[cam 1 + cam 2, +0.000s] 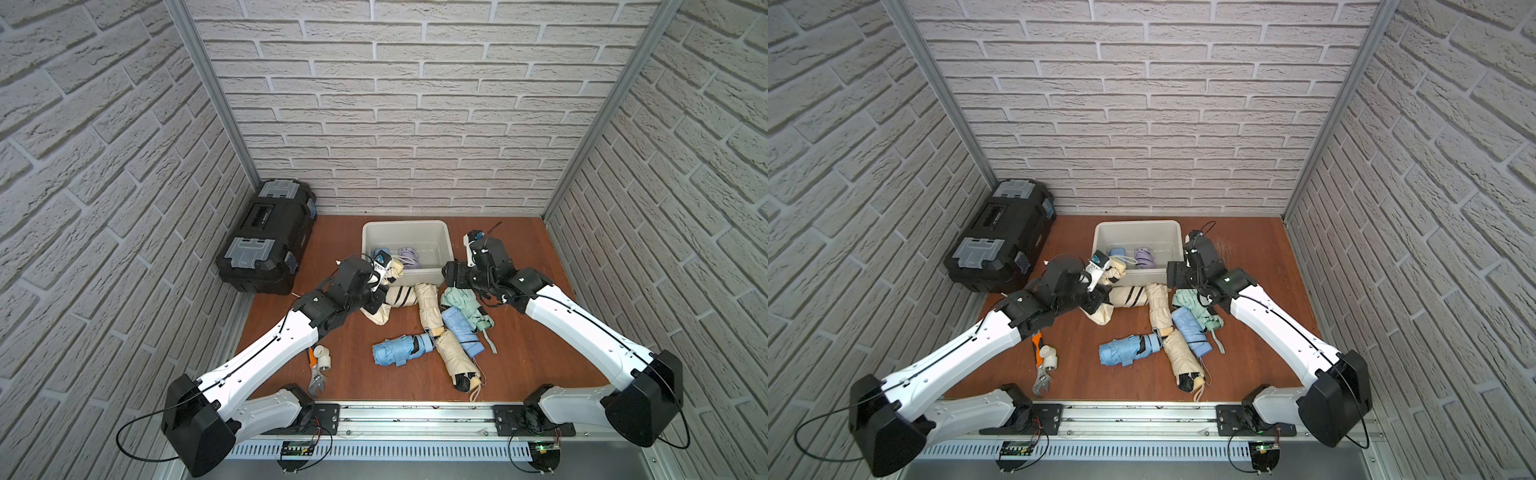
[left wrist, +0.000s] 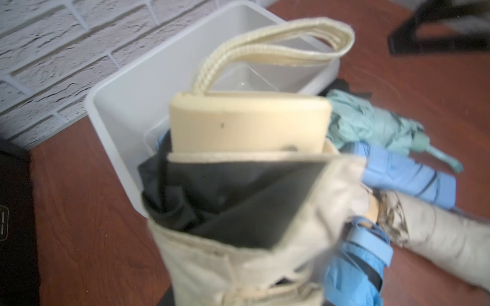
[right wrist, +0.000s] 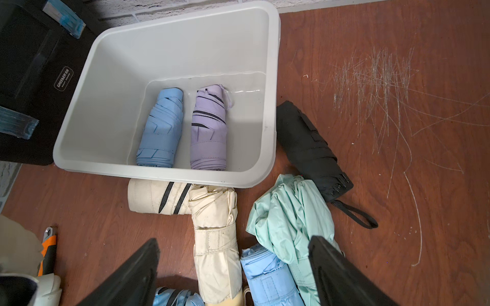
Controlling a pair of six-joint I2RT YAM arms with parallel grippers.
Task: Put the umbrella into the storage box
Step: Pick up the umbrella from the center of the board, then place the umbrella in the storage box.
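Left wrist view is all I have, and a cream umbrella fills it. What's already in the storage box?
Observer: Two folded umbrellas lie side by side on the floor of the storage box, a blue umbrella and a lilac umbrella.
Operator: Is the right gripper free to take this cream umbrella?
Observer: Yes, the right gripper hangs open and empty over the pile in front of the box.
Operator: Anything I can't see beside the box?
Observer: A black umbrella lies on the table by its side wall, on the right arm's side.

a lab test booth: brick-print wall panels [image 1: 415,124] in aluminium framing [image 1: 217,95], robot mounting rail [image 1: 415,413] along the front.
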